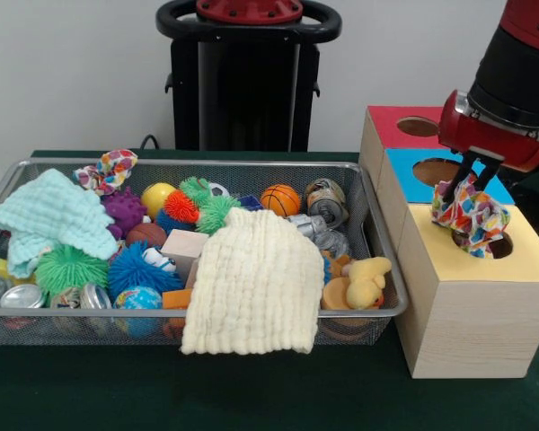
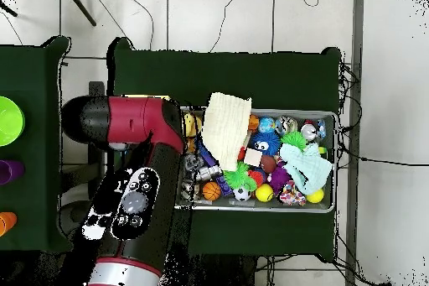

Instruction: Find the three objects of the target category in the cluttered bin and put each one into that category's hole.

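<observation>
My gripper [image 1: 470,186] is shut on a multicoloured patterned cloth [image 1: 472,217], which hangs bunched over the hole [image 1: 502,245] in the yellow section of the wooden box [image 1: 467,323]. The cloth's lower end touches the hole's rim. Three more cloths are at the wire bin [image 1: 90,313]: a cream cloth [image 1: 251,287] draped over its front edge, a mint cloth [image 1: 49,215] at its left and a second patterned cloth [image 1: 108,171] at its back left. In the overhead view the arm [image 2: 126,199] hides the gripper and box; the cream cloth [image 2: 224,127] and mint cloth [image 2: 306,165] show.
The bin [image 2: 333,161] holds spiky balls, a small basketball [image 1: 279,199], metal cans [image 1: 326,201], a wooden block [image 1: 184,245] and a yellow plush duck [image 1: 364,283]. The box also has a blue section with a hole [image 1: 434,171] and a red one with a hole [image 1: 417,127].
</observation>
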You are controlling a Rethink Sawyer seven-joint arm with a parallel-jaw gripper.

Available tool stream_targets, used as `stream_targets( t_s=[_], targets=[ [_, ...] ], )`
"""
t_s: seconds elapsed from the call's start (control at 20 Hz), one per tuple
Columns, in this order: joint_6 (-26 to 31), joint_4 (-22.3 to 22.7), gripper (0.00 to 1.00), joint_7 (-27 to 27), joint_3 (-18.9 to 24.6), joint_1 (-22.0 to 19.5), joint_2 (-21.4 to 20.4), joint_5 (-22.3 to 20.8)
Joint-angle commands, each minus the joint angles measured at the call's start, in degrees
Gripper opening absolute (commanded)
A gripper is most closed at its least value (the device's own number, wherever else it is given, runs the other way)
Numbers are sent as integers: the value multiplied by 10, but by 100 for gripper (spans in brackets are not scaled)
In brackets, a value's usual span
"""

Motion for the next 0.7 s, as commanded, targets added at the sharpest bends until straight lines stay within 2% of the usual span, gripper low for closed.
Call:
stream_targets(
  t_s=[0.05,0.7],
  targets=[
    [42,10,0,152,24,-1,23,14],
    [43,6,0,156,19,4,27,21]
  ],
)
